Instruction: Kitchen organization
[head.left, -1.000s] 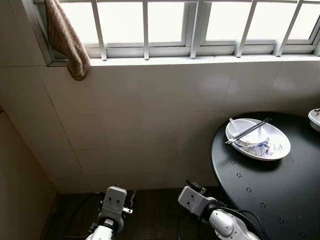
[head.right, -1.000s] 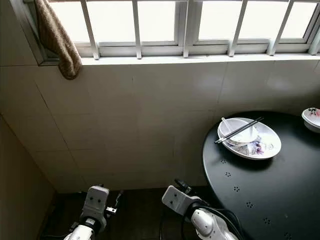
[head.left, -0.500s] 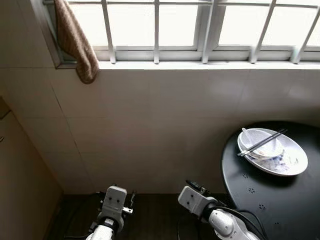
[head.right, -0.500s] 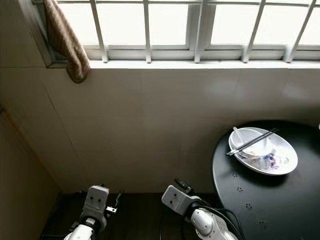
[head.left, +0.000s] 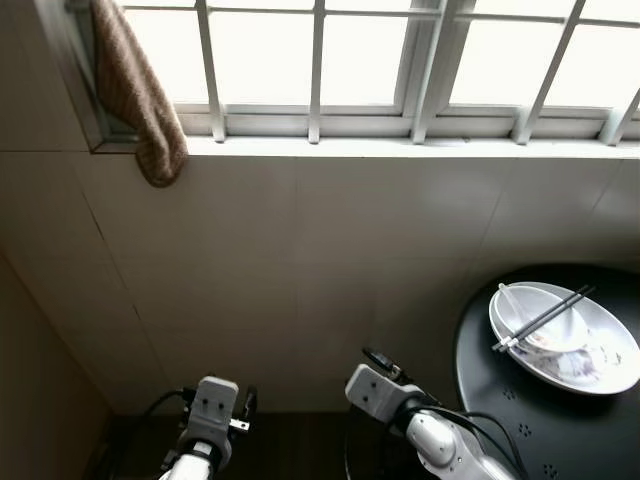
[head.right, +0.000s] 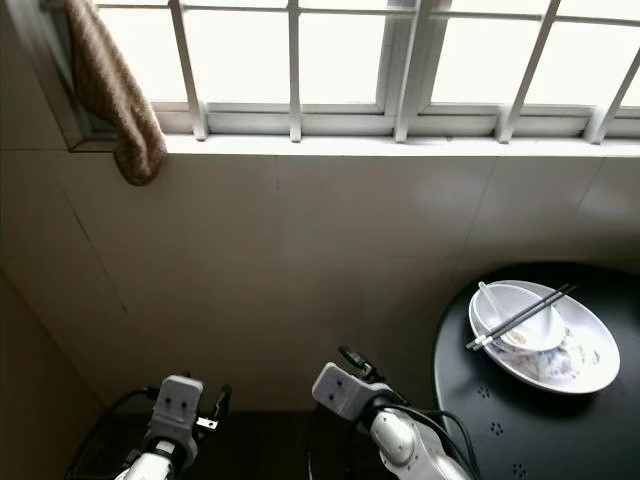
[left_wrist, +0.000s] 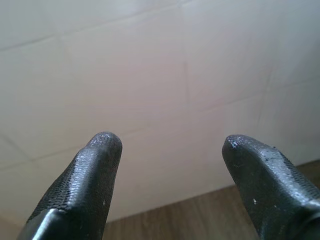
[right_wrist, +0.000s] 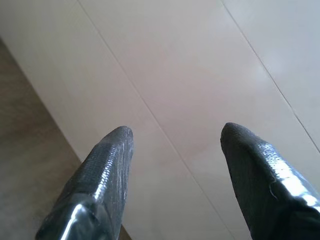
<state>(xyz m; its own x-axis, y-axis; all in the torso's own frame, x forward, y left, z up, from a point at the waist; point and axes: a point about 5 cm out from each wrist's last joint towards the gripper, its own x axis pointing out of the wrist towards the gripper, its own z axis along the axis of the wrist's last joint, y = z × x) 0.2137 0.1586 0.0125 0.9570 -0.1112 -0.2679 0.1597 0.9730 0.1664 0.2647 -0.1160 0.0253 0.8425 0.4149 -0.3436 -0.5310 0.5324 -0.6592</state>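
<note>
Both grippers, the left gripper (left_wrist: 170, 150) and the right gripper (right_wrist: 175, 145), hang low with fingers spread and empty, facing the tiled wall (head.left: 300, 250). The plate (head.left: 600, 370) carrying a bowl (head.left: 535, 322) and chopsticks (head.left: 545, 317) sits on the black table (head.left: 500, 410), off to the robot's right. A good approach is probably to turn right and square up to the table before raising an arm.

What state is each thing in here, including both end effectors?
Left end effector: open, empty, facing tiled wall.
Right end effector: open, empty, facing tiled wall.
Black chopsticks: resting across small white bowl.
Large white oval dish: on round black table, holding the bowl.
Brown towel: hanging at the window.
</note>
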